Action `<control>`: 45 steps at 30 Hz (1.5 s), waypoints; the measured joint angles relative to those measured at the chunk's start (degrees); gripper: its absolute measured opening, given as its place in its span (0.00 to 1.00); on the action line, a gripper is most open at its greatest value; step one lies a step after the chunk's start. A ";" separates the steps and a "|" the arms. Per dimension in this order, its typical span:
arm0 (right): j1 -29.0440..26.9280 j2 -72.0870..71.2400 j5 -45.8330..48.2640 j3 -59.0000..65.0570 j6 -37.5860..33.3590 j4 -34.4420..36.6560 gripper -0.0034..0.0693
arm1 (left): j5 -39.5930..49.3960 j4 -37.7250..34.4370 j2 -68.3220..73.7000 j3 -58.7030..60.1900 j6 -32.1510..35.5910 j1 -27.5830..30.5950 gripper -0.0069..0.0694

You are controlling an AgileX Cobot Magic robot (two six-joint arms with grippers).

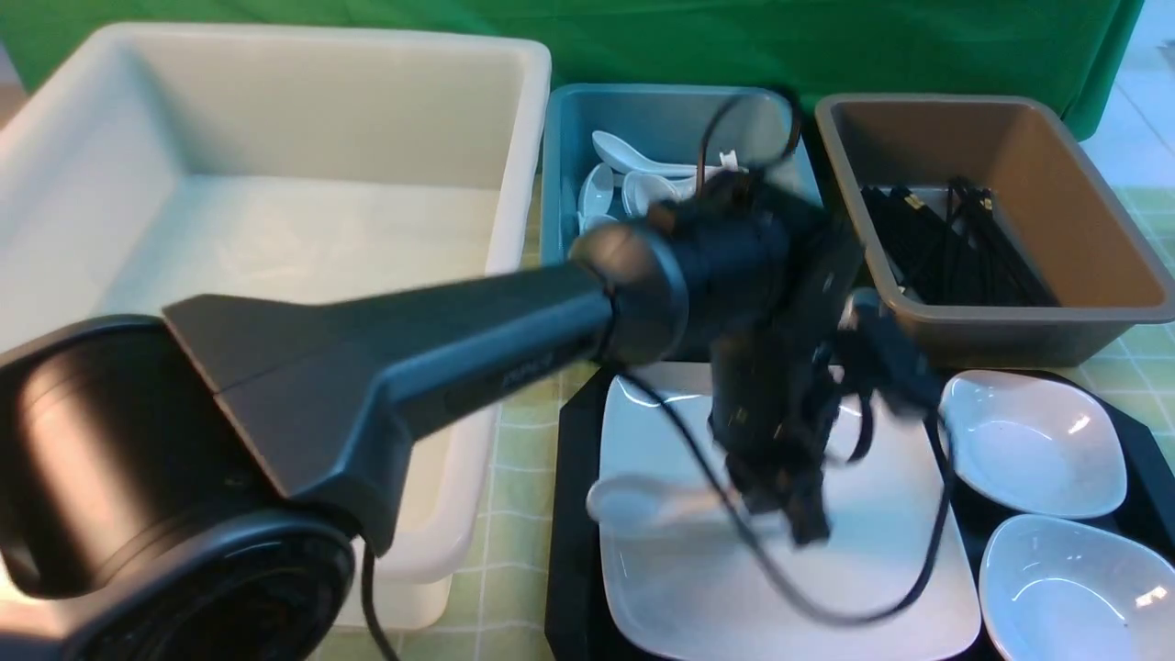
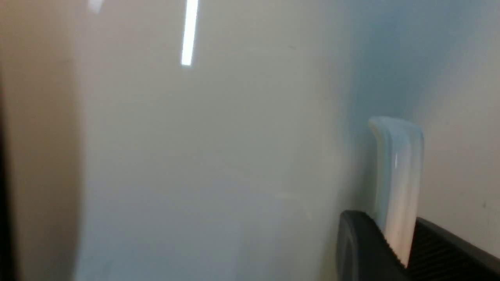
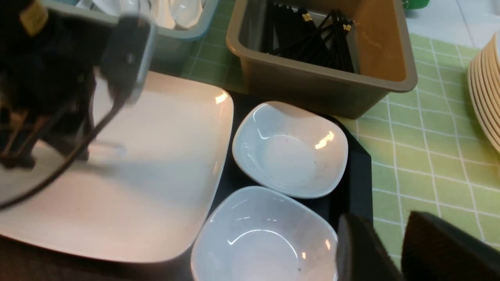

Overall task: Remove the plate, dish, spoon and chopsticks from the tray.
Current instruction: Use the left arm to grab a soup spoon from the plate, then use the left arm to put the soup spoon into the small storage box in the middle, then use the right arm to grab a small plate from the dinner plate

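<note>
The spoon [image 1: 633,503] lies with its long axis across the plate [image 1: 826,597], from the robot's left to its right. Its oval bowl points to the left and its handle to the right, into the left gripper [image 1: 797,528]. In the left wrist view the handle sits clamped between the two black fingers [image 2: 359,249], and its end stands out beyond them. The spoon is blurred in the front view, so I cannot tell if it touches the plate or hangs just above it.

The plate is on the left part of the black tray [image 1: 571,514]. The left arm and its cables hide the far middle of the plate, and the picture's edge cuts off its near side.

The right gripper [image 3: 386,238] shows only in its own wrist view, near the tray's right edge. Its fingers stand apart, with nothing between them.

I count one plate, one spoon on it, and two small dishes [image 1: 1033,445] side by side on the right part of the tray – the nearer one is cut off. Beyond the tray stand a teal tub [image 1: 661,119] and a brown-grey tub [image 1: 1083,211], and left of the tray a large white tub. The teal tub holds several more white spoons [image 1: 633,161], partly hidden by the arm. The black chopsticks [image 1: 955,248] in the brown-grey tub are too tangled to count. A stack of cream plates [image 3: 484,89] on the green checked tabletop [image 1: 514,441] is cut off.
</note>
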 joint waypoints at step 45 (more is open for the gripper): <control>0.00 0.00 1.83 0.00 0.00 0.00 0.34 | -7.84 -9.70 -2.66 -27.86 -29.42 21.45 0.30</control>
